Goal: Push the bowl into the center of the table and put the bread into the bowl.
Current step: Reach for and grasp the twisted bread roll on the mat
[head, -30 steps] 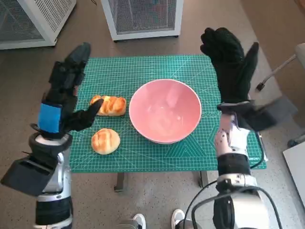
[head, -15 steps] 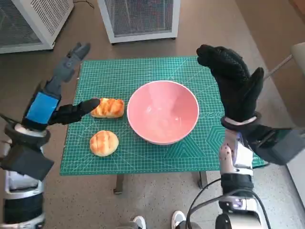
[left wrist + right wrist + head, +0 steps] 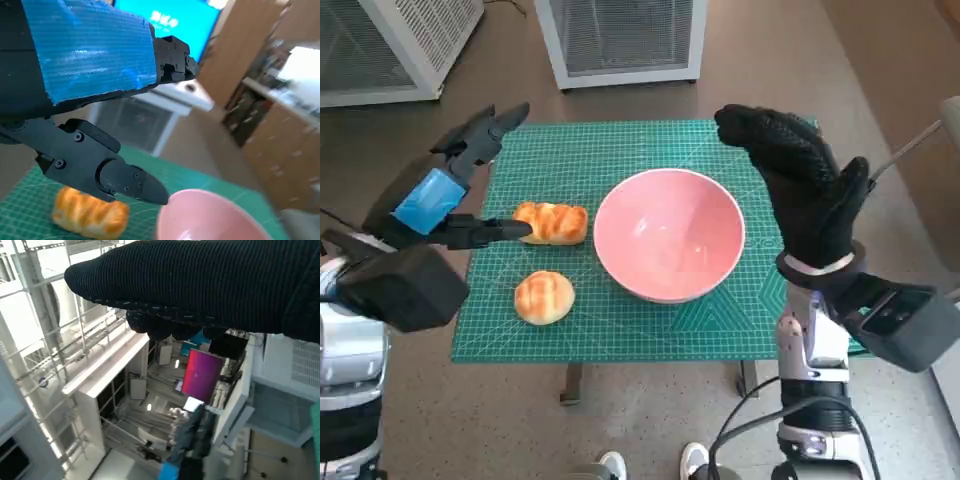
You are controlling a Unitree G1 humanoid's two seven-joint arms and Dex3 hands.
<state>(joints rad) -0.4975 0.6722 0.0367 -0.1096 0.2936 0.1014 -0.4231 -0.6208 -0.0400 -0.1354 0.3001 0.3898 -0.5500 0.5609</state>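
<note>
bowl (image 3: 210,220) cut by frame edge | long bread (image 3: 90,215) (partly behind fingers (image 3: 125,181))

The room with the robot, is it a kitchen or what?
Probably a robot lab, not a kitchen. The bowl and bread sit on a green cutting mat, white mesh cabinets stand on the floor, and a big screen glows behind.

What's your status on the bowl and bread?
Both hands open, left hand beside long bread, right hand raised. Bowl central, empty. Round bun untouched.
</note>
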